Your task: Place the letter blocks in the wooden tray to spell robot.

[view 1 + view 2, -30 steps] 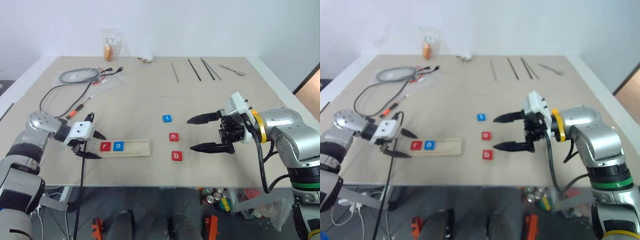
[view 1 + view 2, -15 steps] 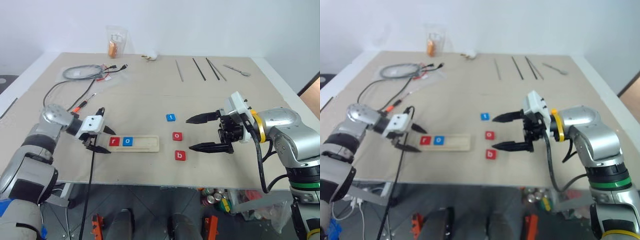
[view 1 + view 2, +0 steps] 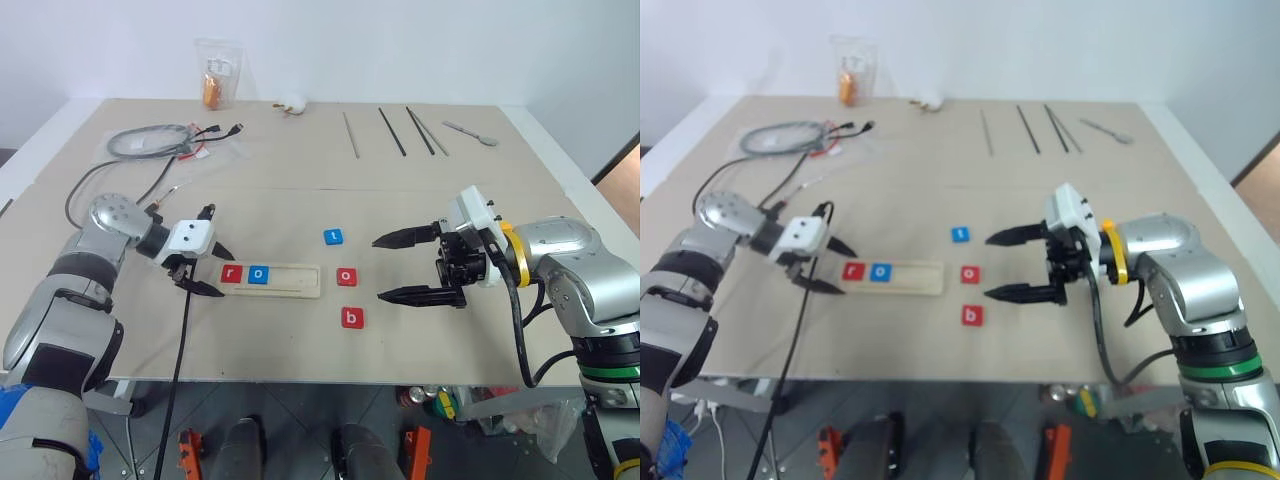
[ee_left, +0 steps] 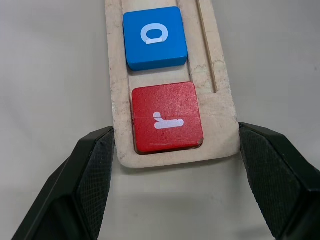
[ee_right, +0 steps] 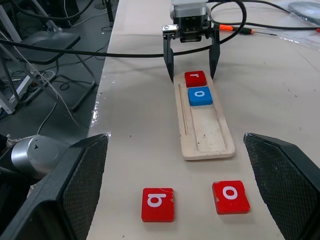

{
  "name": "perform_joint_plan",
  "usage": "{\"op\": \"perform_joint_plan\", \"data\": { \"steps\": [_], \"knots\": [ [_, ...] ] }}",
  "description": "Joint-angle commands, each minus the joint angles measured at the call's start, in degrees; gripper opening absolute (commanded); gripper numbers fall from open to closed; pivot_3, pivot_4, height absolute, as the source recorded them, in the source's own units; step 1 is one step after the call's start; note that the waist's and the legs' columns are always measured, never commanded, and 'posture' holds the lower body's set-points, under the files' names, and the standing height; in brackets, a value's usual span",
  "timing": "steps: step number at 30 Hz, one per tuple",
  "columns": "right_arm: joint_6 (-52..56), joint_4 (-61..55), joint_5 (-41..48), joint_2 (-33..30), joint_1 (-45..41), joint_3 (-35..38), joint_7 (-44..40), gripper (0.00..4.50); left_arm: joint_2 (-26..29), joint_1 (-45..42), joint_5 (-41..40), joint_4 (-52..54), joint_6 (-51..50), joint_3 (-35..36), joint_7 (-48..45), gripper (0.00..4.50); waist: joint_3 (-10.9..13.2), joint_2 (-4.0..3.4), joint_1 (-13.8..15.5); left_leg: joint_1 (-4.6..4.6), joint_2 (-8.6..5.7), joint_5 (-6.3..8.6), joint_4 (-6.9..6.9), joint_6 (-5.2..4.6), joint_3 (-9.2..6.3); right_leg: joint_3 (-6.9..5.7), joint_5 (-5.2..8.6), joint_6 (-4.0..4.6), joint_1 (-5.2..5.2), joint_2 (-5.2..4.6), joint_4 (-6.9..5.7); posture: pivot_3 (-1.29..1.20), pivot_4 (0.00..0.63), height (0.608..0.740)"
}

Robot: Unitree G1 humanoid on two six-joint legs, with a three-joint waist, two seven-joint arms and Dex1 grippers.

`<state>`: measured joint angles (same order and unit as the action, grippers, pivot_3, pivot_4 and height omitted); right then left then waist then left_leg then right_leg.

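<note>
Blocks r (image 3: 231, 273) and o (image 3: 258, 273) sat in the tray (image 3: 296, 281), the left gripper (image 3: 206, 266) straddling its nine-o'clock end with fingers parted, the right gripper (image 3: 392, 267) wide open.

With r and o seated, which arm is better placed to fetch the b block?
Right, probably. The right gripper hangs open just beside the red b block, while the left gripper straddles the wooden tray at its r end.

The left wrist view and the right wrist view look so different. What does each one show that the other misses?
The left wrist view alone shows the left gripper's fingers straddling the tray's end, up close. The right wrist view alone adds the loose red b block, the loose red o block and the tray's empty far part. Both share the wooden tray, with the red r block and the blue o block in it.
</note>
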<state>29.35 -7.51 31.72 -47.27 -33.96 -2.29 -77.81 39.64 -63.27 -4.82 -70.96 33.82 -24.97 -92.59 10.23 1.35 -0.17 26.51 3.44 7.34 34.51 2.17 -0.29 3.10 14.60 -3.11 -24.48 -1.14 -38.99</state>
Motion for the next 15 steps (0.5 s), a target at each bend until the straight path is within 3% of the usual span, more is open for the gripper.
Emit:
{"op": "perform_joint_plan", "data": {
  "steps": [1,10,12,15],
  "knots": [
    [-0.53,-1.7,0.58,-0.32,0.0,1.4,0.12,4.5,1.85,-0.6,0.87,-0.48,1.13,0.19,0.09,3.24,0.0,0.0,-0.01,0.0,0.0,0.0,0.01,0.0,0.01,0.0,0.01,-0.01,0.0,0.0,0.0,0.0,0.15,0.74],
    [-0.6,-1.94,0.71,-0.62,0.26,1.65,0.37,4.5,2.03,-0.72,1.39,-0.55,0.96,0.28,0.09,3.24,0.0,0.0,-0.02,-0.03,0.04,-0.1,0.16,0.12,0.02,0.02,0.0,0.02,0.06,0.01,0.0,0.0,0.15,0.74],
    [-0.57,-1.99,0.77,-0.71,0.35,1.77,0.37,4.5,1.66,-0.59,1.14,-0.52,0.94,0.75,0.09,4.28,0.0,0.0,-0.02,-0.03,0.04,-0.11,0.17,0.12,0.03,0.03,-0.02,0.0,0.06,0.01,0.0,0.0,0.15,0.74],
    [-0.63,-1.94,0.72,-0.79,0.46,1.87,0.42,4.5,1.22,-0.48,0.87,-0.44,0.82,1.1,0.09,4.46,0.0,0.0,-0.02,-0.03,0.04,-0.11,0.17,0.12,0.02,0.03,-0.06,-0.09,0.07,0.02,-0.01,0.0,0.15,0.74]
  ]
}}
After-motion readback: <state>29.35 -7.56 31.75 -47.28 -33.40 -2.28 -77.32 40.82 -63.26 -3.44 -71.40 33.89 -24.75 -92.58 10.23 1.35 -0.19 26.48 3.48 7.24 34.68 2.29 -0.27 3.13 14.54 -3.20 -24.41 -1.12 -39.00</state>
